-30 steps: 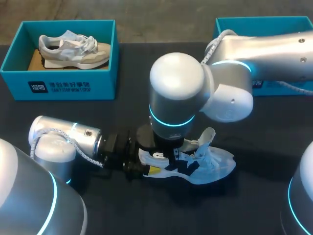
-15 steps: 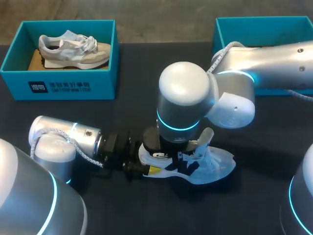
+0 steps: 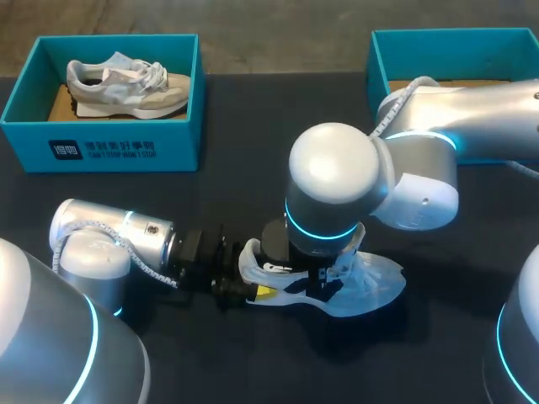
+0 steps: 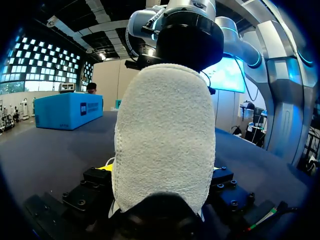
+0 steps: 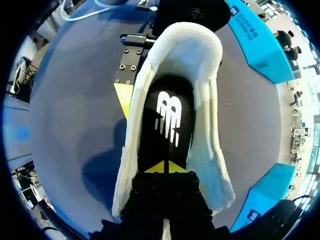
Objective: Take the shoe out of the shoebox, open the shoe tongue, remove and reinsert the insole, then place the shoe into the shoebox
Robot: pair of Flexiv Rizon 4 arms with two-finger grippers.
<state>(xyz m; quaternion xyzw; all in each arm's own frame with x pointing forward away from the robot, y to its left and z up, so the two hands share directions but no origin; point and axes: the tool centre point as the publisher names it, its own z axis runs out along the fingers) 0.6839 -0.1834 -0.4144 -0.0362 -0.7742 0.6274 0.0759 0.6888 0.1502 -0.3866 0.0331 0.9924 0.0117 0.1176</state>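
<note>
A white shoe [image 3: 370,282] lies on the black table with its tongue pulled up. My left gripper [image 3: 244,286] holds its heel, a finger on each side; in the left wrist view the fuzzy white heel [image 4: 165,130] fills the gap in that gripper [image 4: 162,172]. My right gripper [image 5: 164,167] points down into the shoe's opening, shut, with its yellow tips pressed on the black insole [image 5: 167,120] inside the white lining [image 5: 210,125]. In the head view the right wrist hides that gripper [image 3: 307,271]. The left arm's yellow fingertip [image 5: 122,97] lies against the heel's side.
A teal shoebox [image 3: 101,147] at the back left holds a second, grey-beige shoe [image 3: 126,84]. Another teal shoebox [image 3: 379,59] stands at the back right, partly behind my right arm.
My right arm's wrist has shifted to the right, toward the shoe's toe, with the gripper staying in the shoe. The left arm and the shoe have kept still.
</note>
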